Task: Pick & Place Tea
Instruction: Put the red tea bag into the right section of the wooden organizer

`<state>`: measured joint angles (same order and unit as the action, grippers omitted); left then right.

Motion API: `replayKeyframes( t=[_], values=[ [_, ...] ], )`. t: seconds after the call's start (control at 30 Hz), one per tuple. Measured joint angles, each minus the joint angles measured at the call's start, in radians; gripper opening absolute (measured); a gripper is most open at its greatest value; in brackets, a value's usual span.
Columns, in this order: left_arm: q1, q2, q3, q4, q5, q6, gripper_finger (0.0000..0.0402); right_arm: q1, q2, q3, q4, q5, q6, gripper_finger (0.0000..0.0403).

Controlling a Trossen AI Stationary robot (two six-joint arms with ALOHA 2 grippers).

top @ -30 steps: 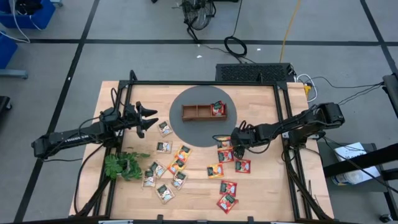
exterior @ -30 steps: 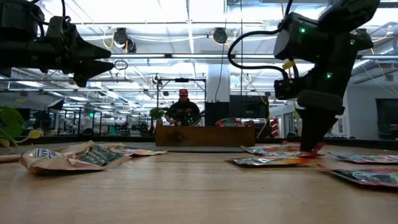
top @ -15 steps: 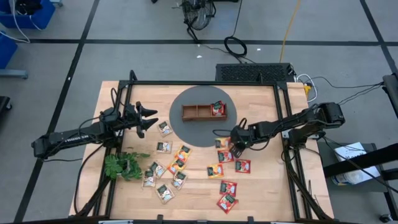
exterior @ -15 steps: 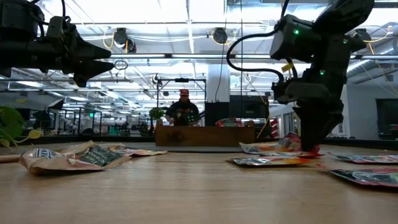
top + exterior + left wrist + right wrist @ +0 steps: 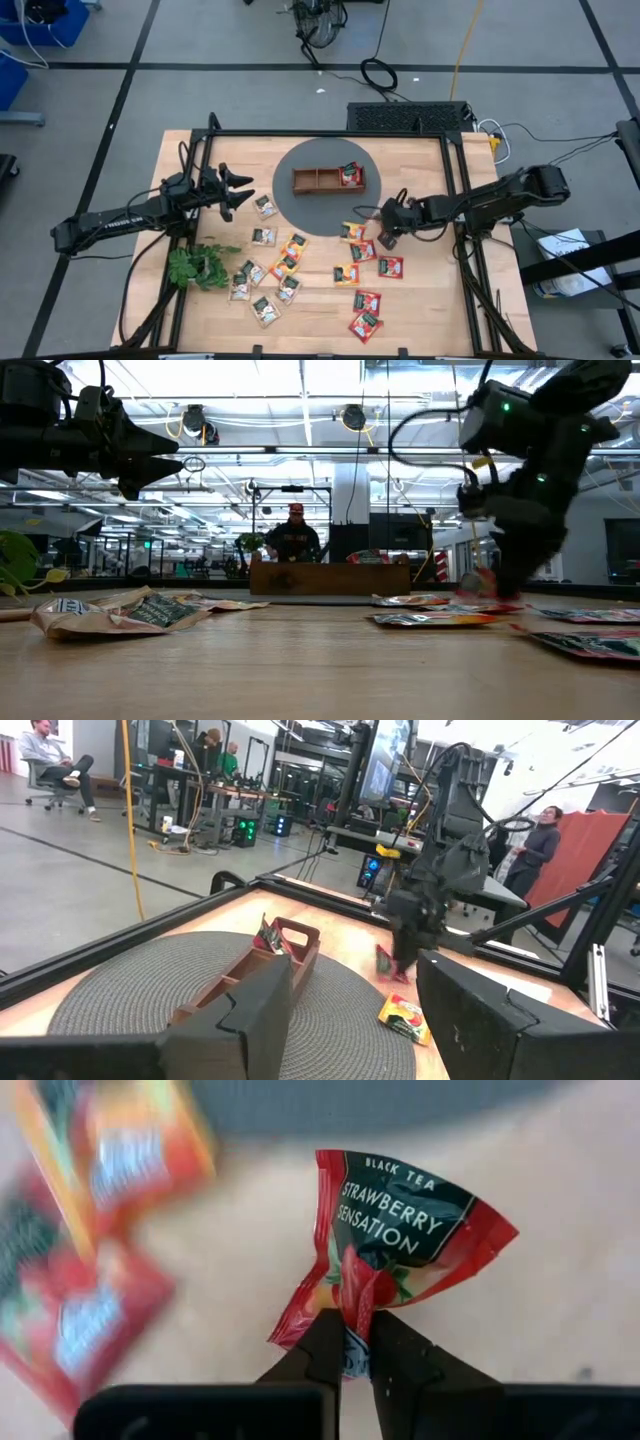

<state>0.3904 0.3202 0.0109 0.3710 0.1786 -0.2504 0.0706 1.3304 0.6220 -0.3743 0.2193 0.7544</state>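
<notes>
Red sachet point(image 5: 395, 1245), labelled strawberry black tea, pinched at its lower edge between shut fingers point(image 5: 325, 1345) of right gripper point(image 5: 385, 237), crumpled at the grip, just above the table point(image 5: 430, 300). Loose sachets point(image 5: 364, 314) scattered near front edge and centre; plant sprig point(image 5: 196, 266) at left. Farther back, left gripper point(image 5: 243, 196) hovering over table's left part, fingers apart, holding nothing. Beyond, round grey mat point(image 5: 300, 205) bearing wooden tray point(image 5: 318, 181), one sachet point(image 5: 350, 175) in its right compartment. Person point(image 5: 293, 538) visible behind table.
</notes>
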Motion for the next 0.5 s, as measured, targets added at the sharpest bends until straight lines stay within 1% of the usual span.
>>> replayKeyframes(
  t=[0.1, 0.17, 0.27, 0.3, 0.4, 0.5],
  values=[
    [0.0, 0.0, 0.0, 0.0, 0.001, 0.0, 0.0214, 0.005, -0.066, 0.013, 0.047, 0.143, -0.047, 0.0019],
    [0.0, 0.0, 0.0, 0.0, 0.0, 0.0, 0.0214, 0.004, -0.077, 0.011, 0.095, 0.225, -0.104, 0.0019],
    [0.0, 0.0, 0.0, 0.0, 0.0, 0.0, 0.0214, -0.005, -0.076, 0.011, 0.246, 0.327, -0.219, 0.0019],
    [0.0, 0.0, 0.0, -0.001, 0.0, 0.0, 0.0214, -0.013, -0.063, 0.013, 0.302, 0.35, -0.26, 0.0019],
    [0.0, 0.0, 0.0, 0.0, 0.0, 0.0, 0.0214, -0.057, -0.013, 0.011, 0.459, 0.368, -0.355, 0.0019],
    [0.0, 0.0, 0.0, 0.0, 0.0, 0.0, 0.0214, -0.116, 0.041, 0.013, 0.612, 0.352, -0.408, 0.002]
  ],
)
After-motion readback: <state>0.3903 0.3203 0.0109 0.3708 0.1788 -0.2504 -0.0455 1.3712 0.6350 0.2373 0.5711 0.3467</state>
